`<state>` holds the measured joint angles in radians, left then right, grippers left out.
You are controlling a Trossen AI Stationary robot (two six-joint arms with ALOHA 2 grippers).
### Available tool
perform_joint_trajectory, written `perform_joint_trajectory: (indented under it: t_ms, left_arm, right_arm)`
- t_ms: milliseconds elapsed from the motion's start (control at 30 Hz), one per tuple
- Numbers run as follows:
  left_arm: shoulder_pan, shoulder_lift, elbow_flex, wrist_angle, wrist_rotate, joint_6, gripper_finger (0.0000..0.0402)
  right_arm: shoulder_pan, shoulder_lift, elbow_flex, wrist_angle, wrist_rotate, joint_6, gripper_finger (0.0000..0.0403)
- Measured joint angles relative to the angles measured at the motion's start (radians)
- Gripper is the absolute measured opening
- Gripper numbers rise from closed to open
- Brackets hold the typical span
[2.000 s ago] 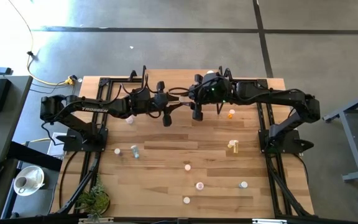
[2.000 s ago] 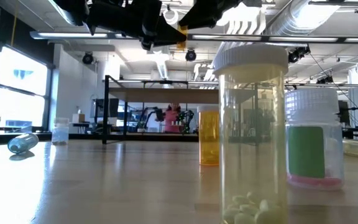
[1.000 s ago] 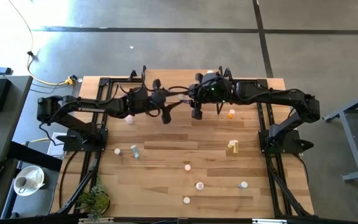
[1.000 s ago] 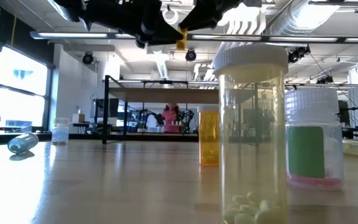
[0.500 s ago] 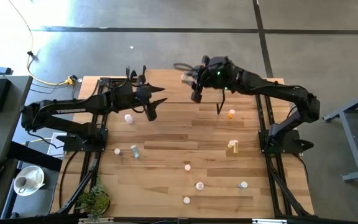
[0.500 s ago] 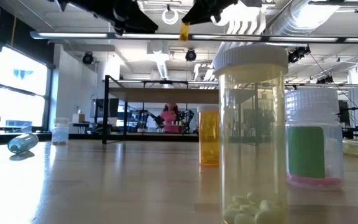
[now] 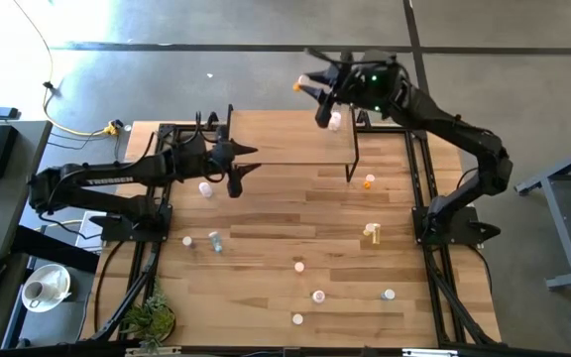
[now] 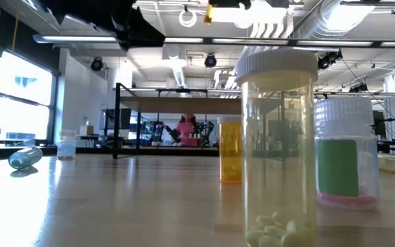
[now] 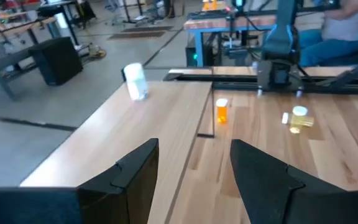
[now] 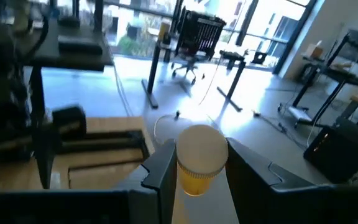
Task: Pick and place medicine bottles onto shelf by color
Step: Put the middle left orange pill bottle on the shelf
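The shelf (image 7: 285,139) stands at the table's far middle, its light wood top on black legs. One white bottle (image 7: 335,121) stands on its far right corner, also seen in the left wrist view (image 9: 134,81). My right gripper (image 7: 305,84) is raised high over the shelf's far edge, shut on an orange bottle (image 10: 197,168) with a white cap. My left gripper (image 7: 245,165) hovers open at the shelf's left end, nothing between its fingers (image 9: 135,180). Other medicine bottles stand loose on the table, such as an orange one (image 7: 368,181) and a yellow one (image 7: 372,233). My right gripper pinches the orange bottle's body (image 10: 194,180) between its two fingers (image 10: 160,171), one on each side. Its white cap (image 10: 199,152) stands out past the fingers. The gripper reaches roughly level, and the bottle is lifted clear, high above the shelf and table.
Several small bottles are scattered over the near half of the table, one blue-grey one lying down (image 7: 214,239). Close to the low camera stand a clear bottle of pills (image 8: 280,137) and a white one with a green label (image 8: 345,158). A plant (image 7: 152,319) sits at the near left corner.
My right gripper has risen and swung from over the shelf's middle toward the table's far edge, carrying the orange bottle up with it. My left gripper has drawn back from the shelf's middle toward the table's left edge, baring the shelf top.
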<state>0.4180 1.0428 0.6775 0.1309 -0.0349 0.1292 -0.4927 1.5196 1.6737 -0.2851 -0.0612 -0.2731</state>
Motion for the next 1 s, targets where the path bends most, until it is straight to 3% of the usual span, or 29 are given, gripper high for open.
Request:
perform_joint_trajectory:
  t_ms: [200,567,1000]
  left_arm:
    - [0.024,0.0,-0.082,0.055,-0.001,-0.071,0.0191]
    - [0.027,-0.012,-0.108,0.078,-0.027,-0.092,0.0191]
    - [0.029,-0.126,-0.108,0.05,-0.085,-0.092,0.0191]
  right_arm:
    - [-0.048,0.024,-0.001,0.042,0.0,0.024,0.0106]
    - [-0.07,0.258,0.002,0.069,-0.047,0.09,0.0106]
    - [-0.055,0.461,0.16,-0.028,-0.157,0.093,0.0106]
